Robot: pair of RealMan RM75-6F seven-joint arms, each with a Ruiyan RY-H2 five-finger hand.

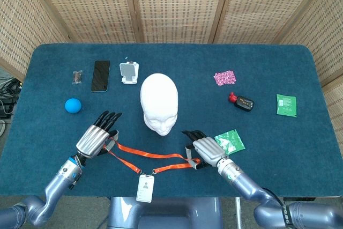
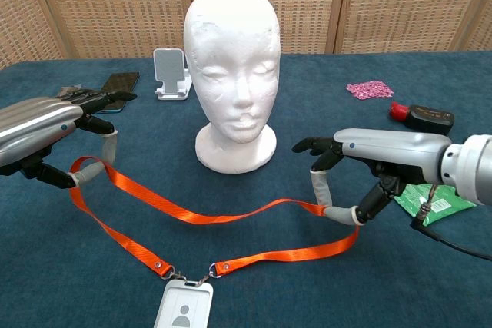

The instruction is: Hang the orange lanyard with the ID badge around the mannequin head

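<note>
Two hands show in the head view, both nearer the camera than the mannequin head (image 1: 159, 103). The left hand (image 1: 95, 139) sits to the mannequin's left with one end of the orange lanyard (image 1: 153, 156) looped over a thumb hidden under the palm; the other fingers (image 1: 109, 119) stretch forward. The right hand (image 1: 206, 150) holds the opposite end, but how the strap is caught cannot be made out from above. The ID badge (image 1: 144, 187) lies flat at the bench (image 1: 300, 148) edge, nearest the camera. Beyond the mannequin to its left lie one black phone (image 1: 100, 75), one white phone stand (image 1: 128, 72), one small dark object (image 1: 78, 76) too small to identify, and one blue ball (image 1: 73, 105). To its right: one pink packet (image 1: 225, 78), one black and red device (image 1: 242, 101), and two green packets (image 1: 285, 104), one partly covered by the right hand.

From the chest view the left hand (image 2: 40, 129) is cut off at the frame edge; its thumb hooks the lanyard (image 2: 231, 220), lifting that end off the bench (image 2: 307, 82). The right hand (image 2: 369, 163) has the strap looped over its thumb and a curled finger. The strap sags in front of the mannequin head (image 2: 232, 63), not around it. Only part of the badge (image 2: 183, 314) shows, cropped by the bottom edge. The ball is hidden behind the left hand, the far green packet falls outside this view, and the phone (image 2: 115, 82) is half hidden behind the left fingers (image 2: 92, 99).
</note>
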